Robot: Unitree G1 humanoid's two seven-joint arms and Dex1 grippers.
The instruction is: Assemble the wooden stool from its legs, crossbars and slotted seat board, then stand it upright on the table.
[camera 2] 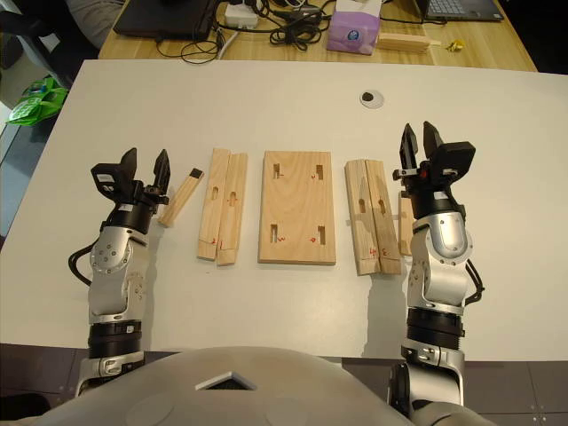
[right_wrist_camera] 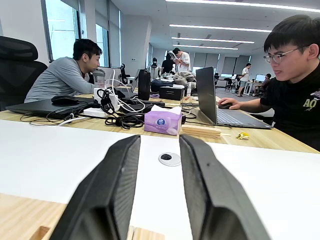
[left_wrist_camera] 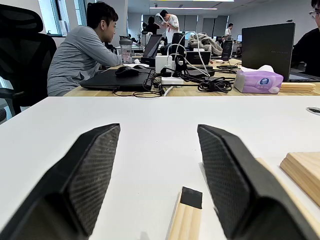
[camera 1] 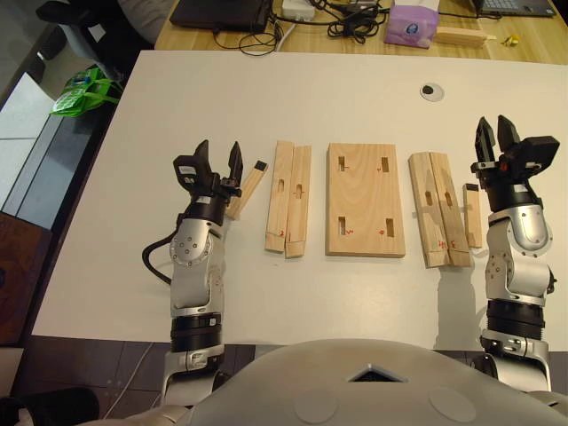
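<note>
Seat board (camera 1: 365, 199) lies flat on worktop (camera 1: 266, 98) btw. two leg pairs (camera 1: 288, 200) (camera 1: 437, 209); L end effector (camera 1: 219, 146) and R end effector (camera 1: 493, 122) both open, empty.

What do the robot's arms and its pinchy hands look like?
The left arm and right arm are shiny silver-grey, built from chunky rounded pieces with black rings at the joints. A black cable loops out beside the left arm. The left gripper and right gripper are black, each with two pointed, wedge-shaped fingers whose inner pads have a fine dotted texture.
</note>
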